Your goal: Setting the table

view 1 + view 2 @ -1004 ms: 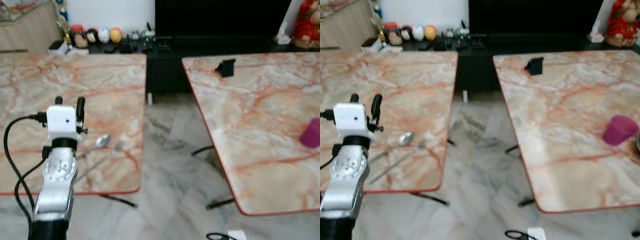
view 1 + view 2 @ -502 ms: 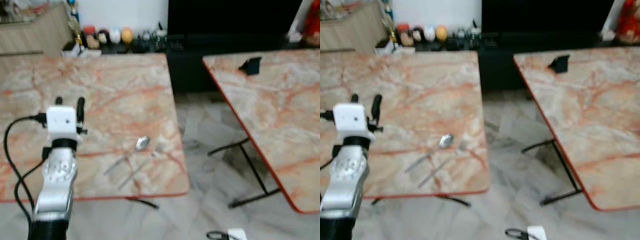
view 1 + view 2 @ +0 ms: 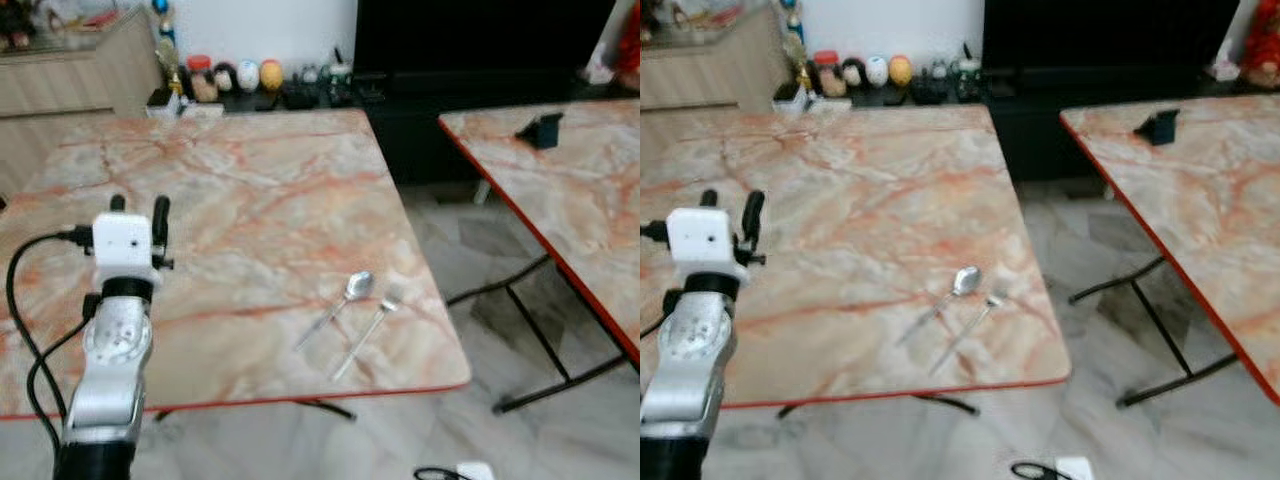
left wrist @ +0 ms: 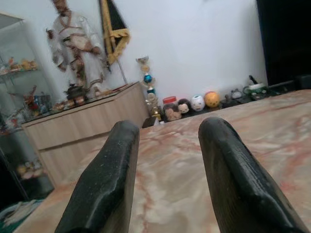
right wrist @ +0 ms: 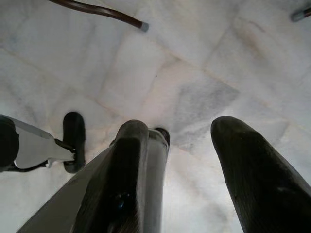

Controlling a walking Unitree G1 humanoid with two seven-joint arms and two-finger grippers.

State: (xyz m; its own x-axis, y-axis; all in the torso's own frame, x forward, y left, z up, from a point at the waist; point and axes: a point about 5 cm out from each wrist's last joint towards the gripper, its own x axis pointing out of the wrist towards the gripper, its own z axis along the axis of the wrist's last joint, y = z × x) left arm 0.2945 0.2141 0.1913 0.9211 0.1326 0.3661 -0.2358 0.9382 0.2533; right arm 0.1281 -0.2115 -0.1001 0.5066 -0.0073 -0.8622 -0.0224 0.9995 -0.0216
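Marble-topped table (image 3: 230, 200) is faced, with spoon (image 3: 343, 300) and fork (image 3: 367, 335) lying side by side near its front right corner. Left gripper (image 3: 138, 212) is held parted and empty (right gripper (image 5: 180, 160) likewise, over floor). Approach seems underway; reaching to cutlery is judged next.

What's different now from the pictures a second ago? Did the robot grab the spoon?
No. The camera and arms turned left together: the whole scene slid right, so the pink cup left the picture. The silver spoon and silver fork lie untouched, side by side on the marble-patterned table. The left gripper stays raised, open and empty; the right gripper hangs open over the floor.
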